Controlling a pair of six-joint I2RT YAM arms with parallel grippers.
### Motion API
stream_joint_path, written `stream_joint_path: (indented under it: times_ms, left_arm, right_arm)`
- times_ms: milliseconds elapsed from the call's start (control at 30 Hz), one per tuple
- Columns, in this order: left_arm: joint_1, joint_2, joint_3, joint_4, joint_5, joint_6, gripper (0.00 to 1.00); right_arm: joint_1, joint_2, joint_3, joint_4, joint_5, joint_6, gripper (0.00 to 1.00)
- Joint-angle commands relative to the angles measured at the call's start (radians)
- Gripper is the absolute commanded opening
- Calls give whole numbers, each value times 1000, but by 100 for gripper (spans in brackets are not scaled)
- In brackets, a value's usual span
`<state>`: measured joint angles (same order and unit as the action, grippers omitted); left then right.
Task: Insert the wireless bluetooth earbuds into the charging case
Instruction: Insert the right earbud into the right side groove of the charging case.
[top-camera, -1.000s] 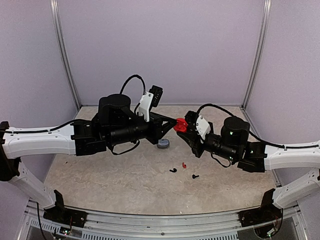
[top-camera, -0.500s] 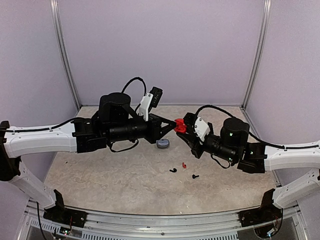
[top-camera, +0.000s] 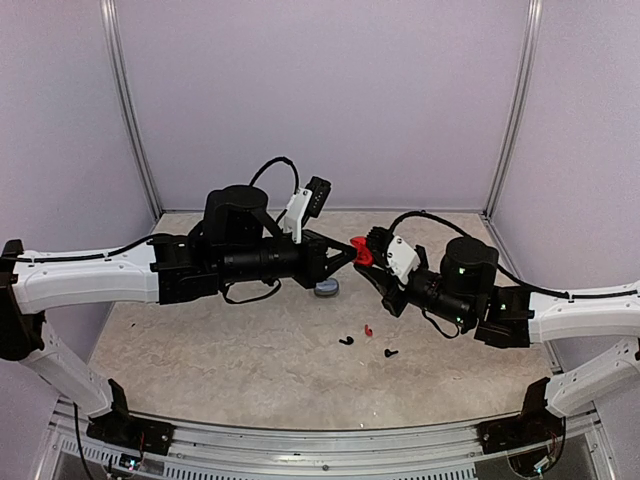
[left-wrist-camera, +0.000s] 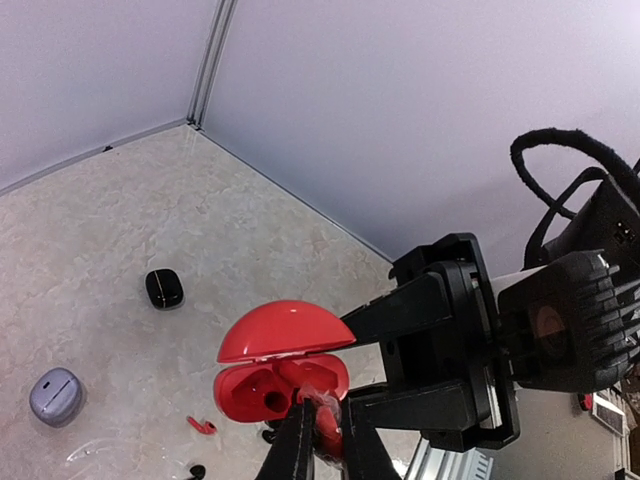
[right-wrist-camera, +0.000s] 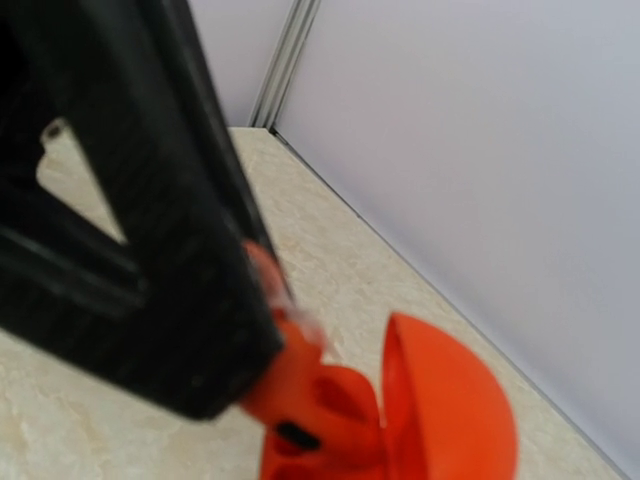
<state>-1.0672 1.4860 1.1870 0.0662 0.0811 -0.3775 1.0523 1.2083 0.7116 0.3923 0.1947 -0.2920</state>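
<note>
Two hands meet above the worktop, catalogued here against the red case.

Top view:
- red case: raised off the worktop, clamped in the right hand, which reaches in from its right.
- left hand: tip right against the left side of the red case; how its jaws stand is too small to read here.
- grey case: on the worktop, near the red case, nearer the camera and left of it.
- loose red earbud: on the worktop, nearer the camera than the red case.
- black earbud and second black earbud: on the worktop, nearer still, apart from each other.

Left wrist view:
- red case: lid hinged up, wells in the base exposed; one right-hand finger above, one below, at its right side.
- held red earbud: pinched between the nearly closed left-hand fingers, at the near rim of the red case; whether it has entered a well cannot be told.
- black case: closed, on the worktop, well left of the red case.

Right wrist view (blurred):
- left hand: a dark mass, its tip at the red case's base.
- red case: lid standing open on the right.
</note>
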Motion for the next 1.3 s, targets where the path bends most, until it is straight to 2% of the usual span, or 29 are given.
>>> stream_joint_path:
  times_ms: [0,833,1267]
  left_arm:
    - [6,12,35,-27,23,-14,10]
    - [20,-29,33,-39,72,-58,9]
    - [62,-27,33,-63,65,-113,9]
  right_arm:
    - [17,3,13,39,24,-15,6]
    - [25,-3,-25,87,48,-65,6]
    - [62,-15,-72,163,67,-152,6]
